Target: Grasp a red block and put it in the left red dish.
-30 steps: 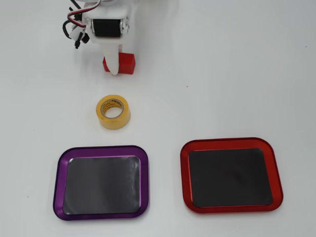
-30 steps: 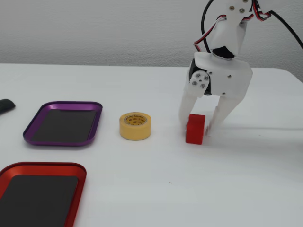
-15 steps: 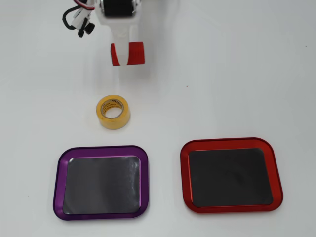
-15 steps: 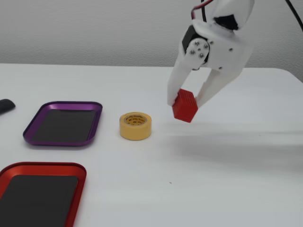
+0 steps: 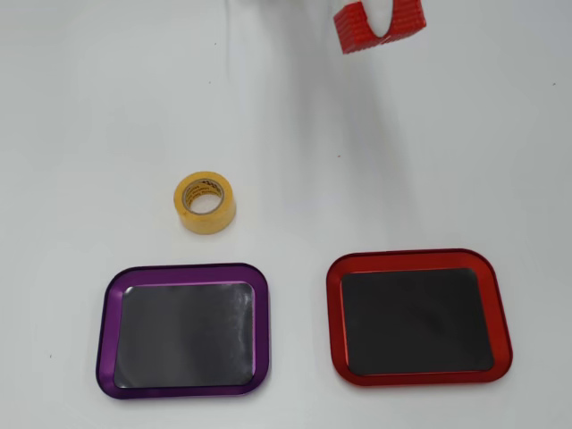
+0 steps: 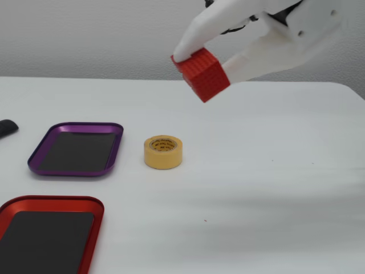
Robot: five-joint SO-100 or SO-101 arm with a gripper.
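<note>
My white gripper [image 6: 204, 65] is shut on the red block [image 6: 201, 77] and holds it in the air, well above the white table, in the fixed view. In the overhead view the block [image 5: 353, 34] shows at the top edge, with a white finger of the gripper [image 5: 381, 20] across its middle. The red dish [image 5: 334, 308], shiny rim and black inside, lies empty at the lower right of the overhead view. It sits at the lower left of the fixed view [image 6: 54, 200], far from the gripper.
A purple-rimmed tray [image 5: 109, 326] with a black inside lies beside the red dish; it also shows in the fixed view [image 6: 77, 125]. A yellow tape roll [image 5: 206, 204] stands between the trays and the gripper, also in the fixed view [image 6: 163, 152]. A dark object [image 6: 7, 128] lies at the left edge.
</note>
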